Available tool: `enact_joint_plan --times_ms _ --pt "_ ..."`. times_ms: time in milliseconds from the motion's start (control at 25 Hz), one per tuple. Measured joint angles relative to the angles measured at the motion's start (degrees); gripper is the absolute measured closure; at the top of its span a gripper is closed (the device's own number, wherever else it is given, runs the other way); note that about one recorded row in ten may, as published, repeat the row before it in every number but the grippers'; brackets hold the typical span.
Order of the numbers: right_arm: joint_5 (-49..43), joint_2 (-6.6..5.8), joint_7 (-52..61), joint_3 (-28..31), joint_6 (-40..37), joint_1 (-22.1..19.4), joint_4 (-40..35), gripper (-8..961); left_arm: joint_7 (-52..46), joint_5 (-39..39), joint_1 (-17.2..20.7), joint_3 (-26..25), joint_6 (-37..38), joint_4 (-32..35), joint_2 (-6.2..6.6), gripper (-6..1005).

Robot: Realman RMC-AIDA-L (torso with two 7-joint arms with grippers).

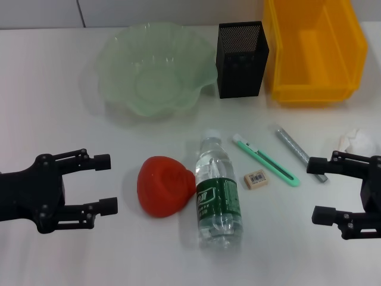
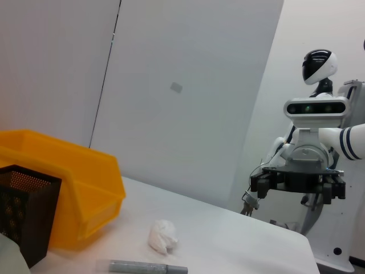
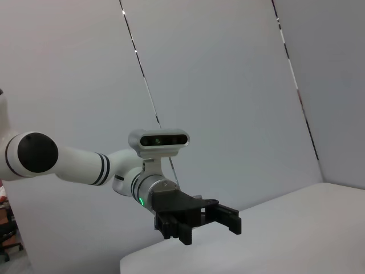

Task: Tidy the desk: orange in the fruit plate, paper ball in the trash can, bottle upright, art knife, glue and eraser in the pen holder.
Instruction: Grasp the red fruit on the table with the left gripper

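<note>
The orange (image 1: 162, 185), reddish, lies on the white table in the head view, touching the bottle (image 1: 218, 192), which lies on its side with its cap pointing away. To their right lie the eraser (image 1: 256, 179), the green art knife (image 1: 265, 159), the grey glue stick (image 1: 300, 153) and the white paper ball (image 1: 359, 142). Farther back stand the green glass fruit plate (image 1: 119, 77), the black mesh pen holder (image 1: 241, 59) and the yellow bin (image 1: 312, 89). My left gripper (image 1: 110, 183) is open, left of the orange. My right gripper (image 1: 313, 190) is open, right of the eraser.
The left wrist view shows the yellow bin (image 2: 85, 194), the pen holder (image 2: 25, 217), the paper ball (image 2: 162, 237), the glue stick (image 2: 145, 267) and my right gripper (image 2: 296, 184) farther off. The right wrist view shows my left gripper (image 3: 199, 221) over the table's edge.
</note>
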Motion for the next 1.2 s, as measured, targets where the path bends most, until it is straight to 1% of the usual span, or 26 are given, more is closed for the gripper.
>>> enact_joint_plan --times_ms 480,640,760,840,880,1000,1080,1120,1200 --pt "0.00 0.00 0.10 0.01 0.17 0.25 1.19 128 -0.93 0.37 -0.60 0.14 0.58 0.44 0.00 179" --pt "0.00 -0.05 0.08 0.06 0.81 0.24 1.32 129 -6.04 2.58 -2.14 0.17 -0.24 3.55 -0.38 179" --pt "0.00 -0.13 0.05 0.33 1.18 -0.37 1.41 129 -11.70 7.88 -5.16 0.21 -3.41 6.86 -1.00 180" --pt "0.00 -0.15 -0.02 0.49 1.97 -0.94 1.74 129 -14.77 12.15 -7.67 0.21 -6.12 8.13 -1.62 180" --pt "-0.07 -0.20 -0.29 0.52 2.62 -1.34 2.21 129 -16.29 14.78 -9.44 0.21 -7.97 8.66 -2.14 180" --pt "-0.51 -0.45 -1.11 0.54 3.79 -1.88 3.71 129 -17.86 19.98 -12.47 0.22 -12.63 8.85 -3.29 181" --pt "-0.68 -0.76 -1.33 0.53 4.29 -2.04 4.90 129 -17.86 19.98 -12.47 0.22 -12.63 8.85 -3.29 181" --pt "-0.71 -0.92 -1.35 0.54 4.38 -2.11 5.31 129 -18.20 22.73 -14.33 0.85 -16.64 7.98 -3.85 181" --pt "-0.75 -1.20 -1.36 0.53 4.68 -2.37 6.06 129 -18.45 23.54 -15.56 2.88 -20.21 5.92 -3.92 182"
